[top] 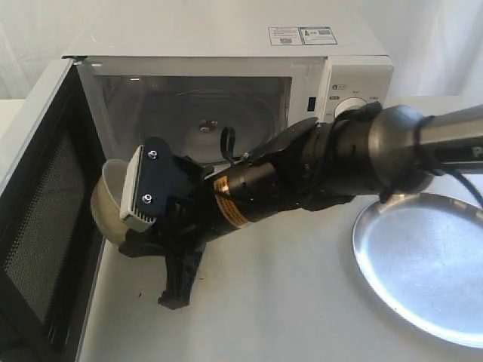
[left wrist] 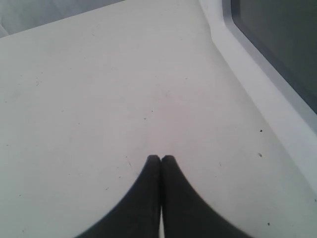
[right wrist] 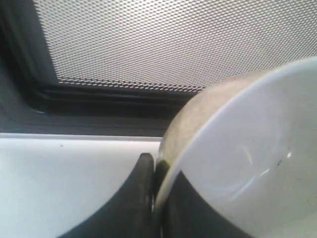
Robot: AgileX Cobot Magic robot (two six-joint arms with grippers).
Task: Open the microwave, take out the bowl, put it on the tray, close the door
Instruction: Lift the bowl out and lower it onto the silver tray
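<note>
The white microwave point(top: 226, 53) stands open, and its door point(top: 45, 219) is swung out to the left with the black mesh inner side showing. My right gripper point(top: 132, 230) reaches across to the left, in front of the cavity, and is shut on the rim of the cream bowl point(top: 106, 200). The bowl is tilted and held above the table close to the door. In the right wrist view the bowl point(right wrist: 247, 139) is pinched in the gripper point(right wrist: 157, 166) under the door mesh point(right wrist: 173, 44). My left gripper point(left wrist: 161, 157) is shut and empty over bare table. The silver tray point(top: 423, 264) lies at the right.
The glass turntable plate point(top: 207, 124) lies inside the cavity. The right arm point(top: 362, 154) spans the space in front of the microwave's dials point(top: 349, 105). A white panel with a dark window point(left wrist: 277, 44) runs beside the left gripper.
</note>
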